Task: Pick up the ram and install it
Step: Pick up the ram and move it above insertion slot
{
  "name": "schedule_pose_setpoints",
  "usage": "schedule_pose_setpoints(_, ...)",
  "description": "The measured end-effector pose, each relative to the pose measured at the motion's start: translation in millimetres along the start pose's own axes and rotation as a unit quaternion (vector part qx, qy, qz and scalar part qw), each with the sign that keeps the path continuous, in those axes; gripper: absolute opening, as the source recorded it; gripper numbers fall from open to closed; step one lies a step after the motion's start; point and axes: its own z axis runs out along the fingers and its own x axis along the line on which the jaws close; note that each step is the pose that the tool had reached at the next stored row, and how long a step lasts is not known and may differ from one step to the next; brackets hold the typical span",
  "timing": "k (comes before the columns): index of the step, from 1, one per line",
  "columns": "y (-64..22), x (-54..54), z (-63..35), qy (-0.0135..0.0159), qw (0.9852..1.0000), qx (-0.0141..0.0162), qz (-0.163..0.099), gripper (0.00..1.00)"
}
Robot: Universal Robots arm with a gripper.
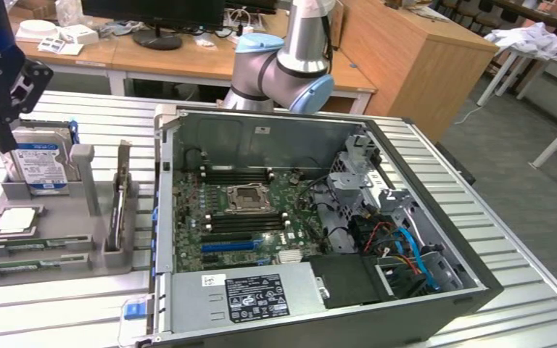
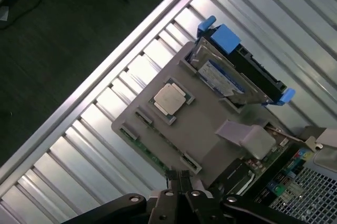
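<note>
Exterior view, far left: my hand (image 1: 3, 141) hangs over the back end of the gray parts holder (image 1: 85, 163), fingertips down. The fingers are pressed together with nothing between them; the wrist view shows the same, hand (image 2: 181, 177) closed and empty.

Just below the tips and a little to 4 o'clock is the hard drive (image 1: 41, 167), standing upright in its blue caddy. Not my target.

At 6 o'clock from the hand are first the CPU (image 1: 17, 221), lying flat, then the ram (image 1: 17, 266), a thin green stick in the holder's front slot. What looks like a second stick sits one row behind it. The ram (image 2: 155, 153) runs along the holder's outer edge. Its long axis runs roughly 9-to-3 across the exterior view. Hand and ram are apart, with no contact and the CPU between them, so I judge the pick hasn't started. The key relation: the ram is at 6 o'clock and lower, lying crosswise to the line from my hand to it.

Next, toward 3 o'clock, an expansion card (image 1: 119, 206) stands on edge in the holder.

Further toward 3 o'clock is the open PC case (image 1: 472, 283) on the slatted table (image 1: 56, 319). The motherboard's black memory slots (image 1: 244, 221) also run 9-to-3, about parallel to the ram, and look empty.
</note>
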Motion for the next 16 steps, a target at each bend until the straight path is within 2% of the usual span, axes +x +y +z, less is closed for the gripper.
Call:
schedule_pose_setpoints(4,0.0,0.0,0.0,0.0014,0.9995,-0.0001,-0.033,0.11)
schedule_pose_setpoints(8,0.0,0.0,0.0,0.0028,0.9979,-0.0002,-0.065,0.11)
schedule_pose_setpoints(12,0.0,0.0,0.0,0.0041,0.9953,-0.0002,-0.097,0.11)
schedule_pose_setpoints(16,0.0,0.0,0.0,0.0055,0.9917,-0.0003,-0.128,0.11)
